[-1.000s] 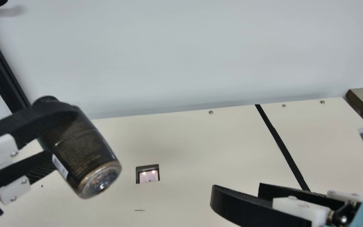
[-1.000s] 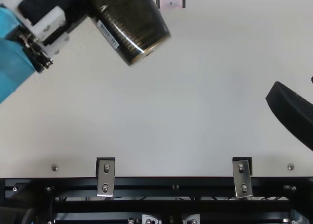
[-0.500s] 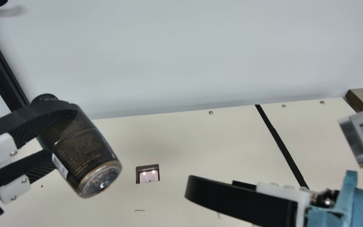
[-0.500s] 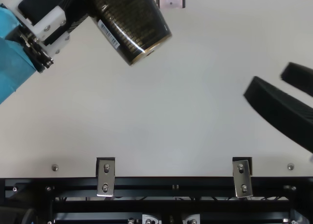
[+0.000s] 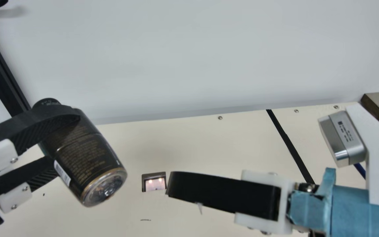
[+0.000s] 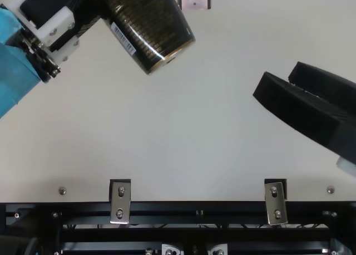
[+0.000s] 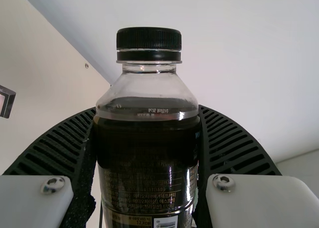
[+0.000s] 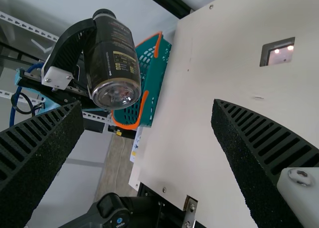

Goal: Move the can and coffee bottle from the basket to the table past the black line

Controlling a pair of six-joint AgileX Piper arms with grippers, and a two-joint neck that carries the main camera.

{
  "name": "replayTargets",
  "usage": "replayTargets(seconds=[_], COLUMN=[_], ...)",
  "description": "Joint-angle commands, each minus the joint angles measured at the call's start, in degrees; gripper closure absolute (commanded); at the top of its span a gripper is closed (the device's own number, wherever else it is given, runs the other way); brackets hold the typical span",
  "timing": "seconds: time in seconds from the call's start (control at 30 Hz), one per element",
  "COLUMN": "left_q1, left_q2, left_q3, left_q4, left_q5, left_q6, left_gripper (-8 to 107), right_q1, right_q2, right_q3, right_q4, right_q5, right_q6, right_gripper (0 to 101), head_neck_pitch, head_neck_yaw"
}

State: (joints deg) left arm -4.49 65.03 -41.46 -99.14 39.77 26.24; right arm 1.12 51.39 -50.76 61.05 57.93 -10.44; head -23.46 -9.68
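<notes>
Slanting btl (image 5: 83, 153) axis, base twd R.

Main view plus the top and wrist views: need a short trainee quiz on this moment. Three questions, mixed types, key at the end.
1. True or false: the dark coffee bottle with a black ribbed cap, gripped by the left end effector, has its base resting on the cream table.
2. Multiple choice: the two black ribbed fingers of the right end effector are
A) closed on the bottle
B) apart, with nothing gripped
C) pressed together
3. Fill in: the teal perforated plastic basket has ___ trim.

Key: 1 false; 2 B; 3 orange
</notes>
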Motion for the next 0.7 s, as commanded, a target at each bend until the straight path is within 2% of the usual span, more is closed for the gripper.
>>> replayTargets(seconds=[0.0, 0.17, 0.53, 0.63, 0.67], left_q1=[0.0, 0.0, 0.0, 0.0, 0.0], left_q2=[0.0, 0.0, 0.0, 0.0, 0.0], left_q3=[0.0, 0.0, 0.0, 0.0, 0.0], left_q4=[0.0, 0.0, 0.0, 0.0, 0.0], left_q5=[0.0, 0.0, 0.0, 0.0, 0.0], left_q6=[0.0, 0.0, 0.0, 0.0, 0.0], left_gripper=[89, 89, 89, 89, 89], right_q1=[0.0, 2.9, 15.1, 17.1, 16.3], right_q2=[0.3, 2.1, 10.2, 12.2, 11.3], right_q3=[0.0, 0.9, 0.9, 0.5, 0.6], right_q4=[1.4, 4.8, 12.7, 15.0, 14.0], right_q5=[-0.8, -4.0, -13.4, -15.2, -14.7], right_q6=[-0.6, -2.4, -6.8, -8.2, -7.8], right_gripper=[0, 0, 0, 0, 0], head_neck_pitch=[-1.5, -1.5, -1.5, -1.5, -1.5], head_neck_yaw=[-0.4, -0.4, -0.4, -0.4, -0.4])
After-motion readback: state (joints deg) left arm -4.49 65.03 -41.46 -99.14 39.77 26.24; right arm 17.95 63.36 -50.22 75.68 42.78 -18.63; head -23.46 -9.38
